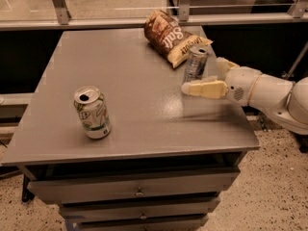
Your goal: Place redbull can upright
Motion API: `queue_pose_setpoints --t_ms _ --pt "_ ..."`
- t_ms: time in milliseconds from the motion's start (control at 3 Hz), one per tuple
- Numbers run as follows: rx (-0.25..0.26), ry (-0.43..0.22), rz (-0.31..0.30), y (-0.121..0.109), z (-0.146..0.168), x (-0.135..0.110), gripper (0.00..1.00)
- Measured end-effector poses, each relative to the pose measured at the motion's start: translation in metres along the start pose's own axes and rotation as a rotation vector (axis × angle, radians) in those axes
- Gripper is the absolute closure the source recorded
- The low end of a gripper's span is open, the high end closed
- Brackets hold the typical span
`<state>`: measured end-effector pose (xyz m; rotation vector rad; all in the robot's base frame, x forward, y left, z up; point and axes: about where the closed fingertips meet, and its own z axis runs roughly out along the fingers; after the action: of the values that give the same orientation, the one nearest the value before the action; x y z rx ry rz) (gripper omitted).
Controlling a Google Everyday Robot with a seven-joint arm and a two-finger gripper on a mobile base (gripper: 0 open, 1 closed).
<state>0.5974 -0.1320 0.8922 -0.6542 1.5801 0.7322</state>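
Note:
The redbull can (pixel 196 62), slim and silver-and-blue, stands upright on the grey table (pixel 134 105) near its right edge, just in front of the chip bag. My gripper (pixel 203 76) reaches in from the right and is open. One cream finger (pixel 204 88) lies low in front of the can's base. The other finger (pixel 224 64) sits to the can's right. Neither finger appears to grip the can.
A brown chip bag (pixel 171 35) lies at the back right, touching or nearly touching the redbull can. A wider white-and-green soda can (pixel 92 112) stands upright at the front left. Drawers are under the tabletop. A rail runs behind the table.

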Motion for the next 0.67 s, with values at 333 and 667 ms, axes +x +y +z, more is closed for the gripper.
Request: queue_pose_setpoints --t_ms 333,667 --pt "0.011 0.041 -0.060 0.003 -0.016 0.003 0.00" --pt "0.046 0.102 -0.129 0.006 -0.049 0.003 0.00"
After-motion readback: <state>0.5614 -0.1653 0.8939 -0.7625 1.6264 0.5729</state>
